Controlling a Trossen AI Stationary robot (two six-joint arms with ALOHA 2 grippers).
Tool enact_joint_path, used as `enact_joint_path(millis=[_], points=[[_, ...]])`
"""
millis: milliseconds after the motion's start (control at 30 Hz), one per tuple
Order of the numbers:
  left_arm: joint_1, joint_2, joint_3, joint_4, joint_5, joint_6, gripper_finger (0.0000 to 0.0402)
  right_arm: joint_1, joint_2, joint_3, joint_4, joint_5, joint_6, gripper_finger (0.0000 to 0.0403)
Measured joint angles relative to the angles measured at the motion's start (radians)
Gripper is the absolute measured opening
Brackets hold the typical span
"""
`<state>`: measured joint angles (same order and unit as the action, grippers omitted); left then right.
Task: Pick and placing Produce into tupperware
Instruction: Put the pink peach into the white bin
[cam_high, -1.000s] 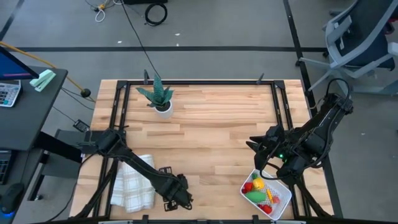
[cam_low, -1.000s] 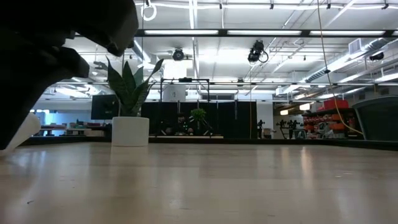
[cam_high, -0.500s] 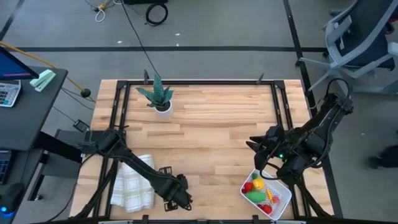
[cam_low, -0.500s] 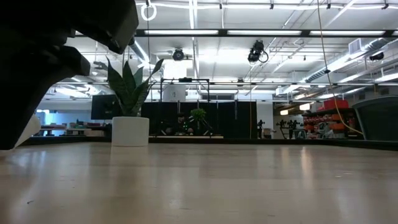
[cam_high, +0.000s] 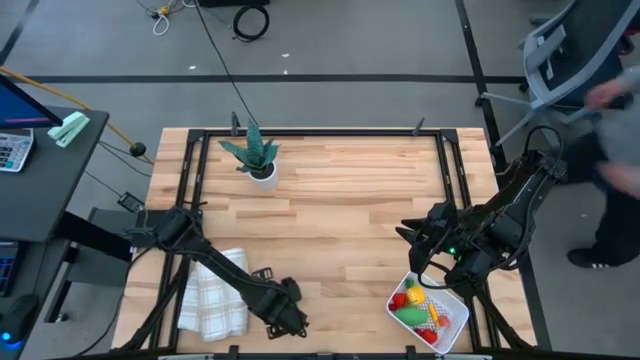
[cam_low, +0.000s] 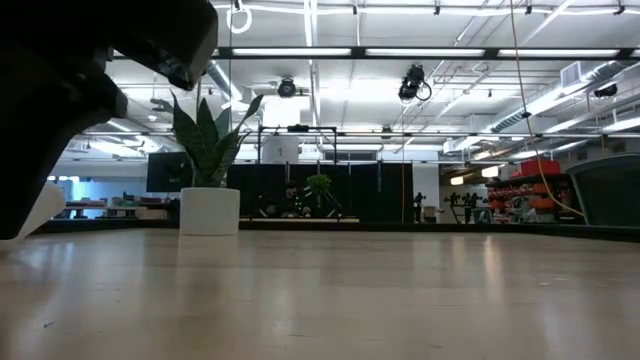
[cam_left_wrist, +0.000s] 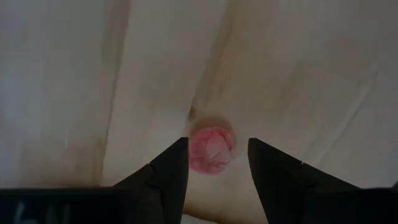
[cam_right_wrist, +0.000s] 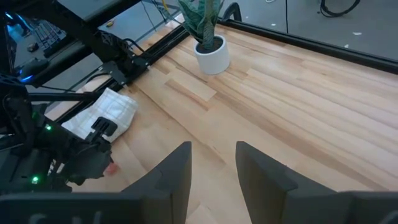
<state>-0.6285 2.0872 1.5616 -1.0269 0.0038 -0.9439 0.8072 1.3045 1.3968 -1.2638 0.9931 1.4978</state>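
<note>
Left gripper (cam_left_wrist: 217, 163) low at worktop (cam_high: 350, 200) front edge, jaws apart straddling pink fruit (cam_left_wrist: 211, 149), apparently lined up to grab it; right gripper (cam_right_wrist: 212, 163) empty, jaws parted, waiting raised behind tupperware (cam_high: 458, 322) in front right corner, already holding produce (cam_high: 415, 305)

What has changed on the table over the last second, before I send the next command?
Almost nothing on the table. The left gripper has eased slightly toward the table's near edge, jaws open around a small pink piece of produce on the wood. A person has walked in beside the table's right side. The right gripper, the tupperware, plant and cloth are unchanged.
</note>
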Motion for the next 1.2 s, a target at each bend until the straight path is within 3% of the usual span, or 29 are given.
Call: enact_joint_path(millis=[733, 1200], points=[[-0.004, 0.000, 0.000, -0.006, -0.046, -0.172, 0.0172, 0.000, 0.000, 0.000, 0.000, 0.000, -0.001, 0.0132], [-0.050, 0.001, 0.000, -0.100, -0.069, -0.162, 0.0172, 0.000, 0.000, 0.000, -0.001, 0.000, -0.016, 0.0132]])
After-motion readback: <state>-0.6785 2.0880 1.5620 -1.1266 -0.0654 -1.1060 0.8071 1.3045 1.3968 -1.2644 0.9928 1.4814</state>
